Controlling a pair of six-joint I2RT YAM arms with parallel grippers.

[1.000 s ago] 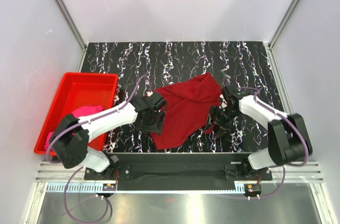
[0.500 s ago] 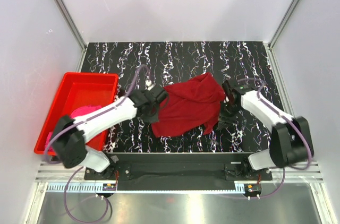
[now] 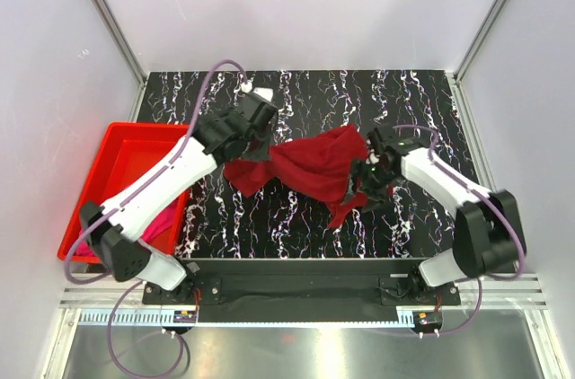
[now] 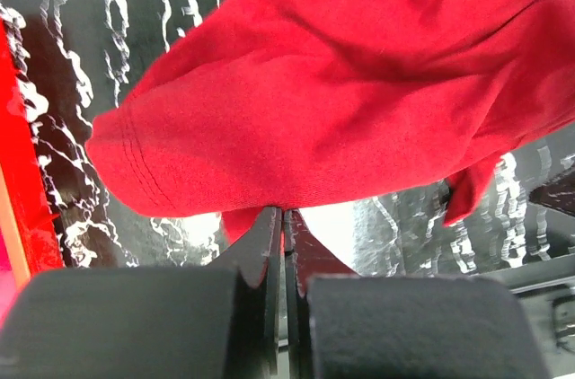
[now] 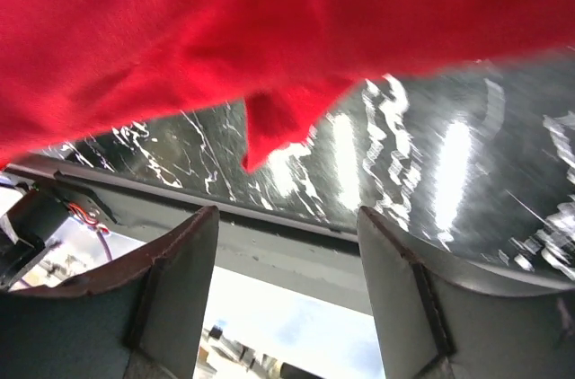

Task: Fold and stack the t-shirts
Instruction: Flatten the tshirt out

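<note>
The dark red t-shirt (image 3: 314, 163) is in the middle of the black worktop (image 3: 413, 101) with white streaks, bunched up and not flat. The left pincer (image 4: 280, 217) is squeezed tight on the edge of this t-shirt, with cloth pinched between its 2 fingers (image 4: 256, 253). It holds that end up, so the cloth hangs in a round, puffy fold above the worktop. The right pincer (image 5: 286, 217) is at the other end of the t-shirt, near the right side of the cloth. Its 2 fingers (image 5: 180, 271) stand wide apart and nothing is between them. The red cloth hangs just past them, and a small pointed flap dangles down near the gap. The pink t-shirt (image 3: 162, 217) lies in the red bin (image 3: 126, 150) at the left side of the worktop. Only a bit of it shows, because the left arm reaches across above it. The 2 t-shirts are well apart.
</note>
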